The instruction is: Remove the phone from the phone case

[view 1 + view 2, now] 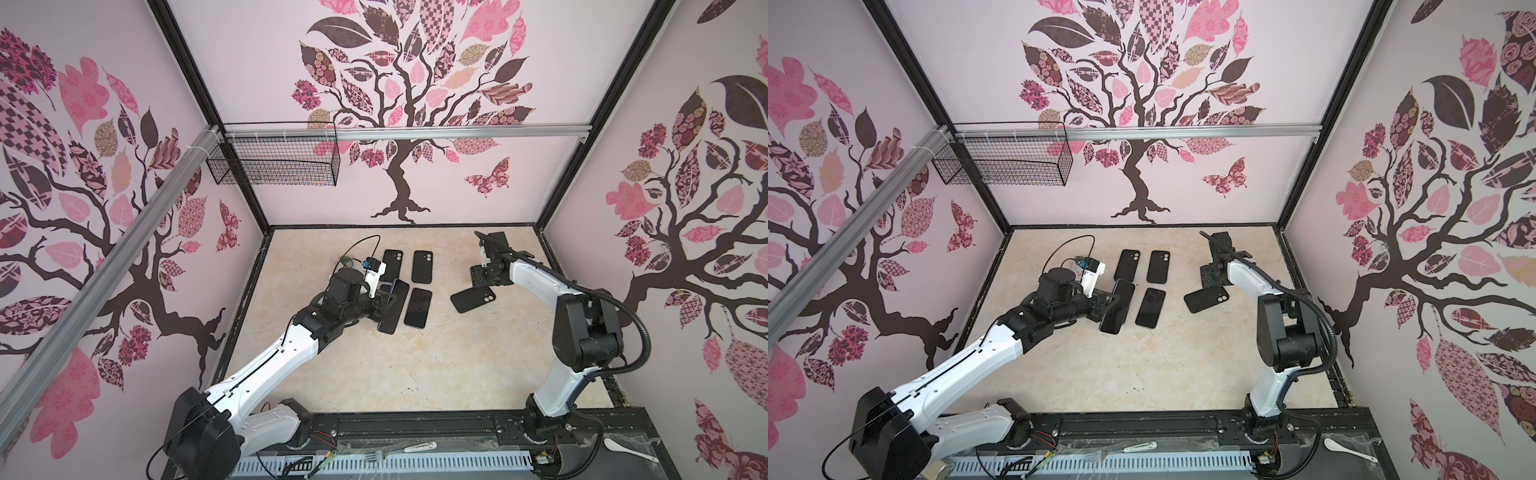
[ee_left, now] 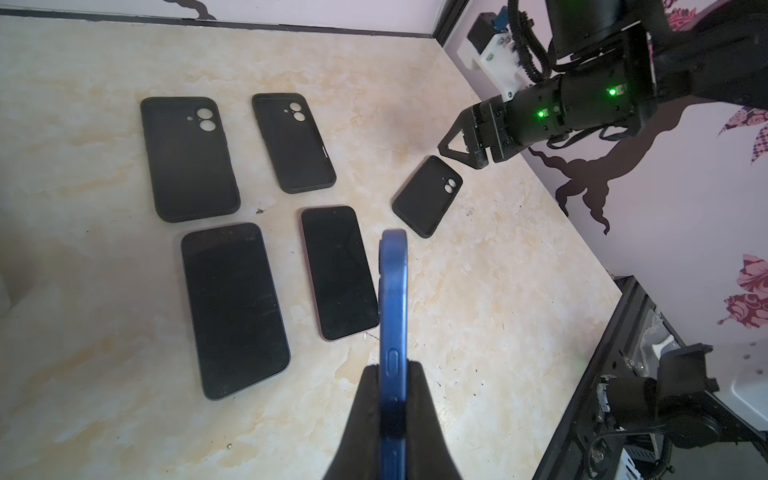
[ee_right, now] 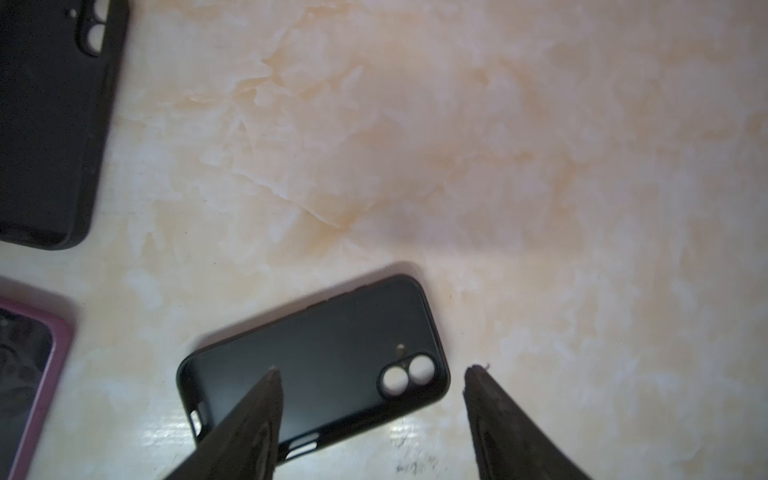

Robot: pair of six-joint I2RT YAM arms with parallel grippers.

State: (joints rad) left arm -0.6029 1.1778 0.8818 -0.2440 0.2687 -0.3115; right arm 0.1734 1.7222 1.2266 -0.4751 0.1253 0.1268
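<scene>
**Phone and case, apart**

Blue phone (image 2: 392,291): edge-on, raised over the table (image 3: 415,145), pinched by the left gripper (image 2: 392,365).
Phone case (image 3: 332,353): black, empty, flat on the table beneath the right gripper (image 3: 370,374), whose jaws are spread; contact unclear.
Nearby: two spare cases (image 2: 189,158), two bare phones (image 2: 235,307).

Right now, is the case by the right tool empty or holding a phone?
Empty: case lies hollow side up, table showing through its camera holes.
</scene>
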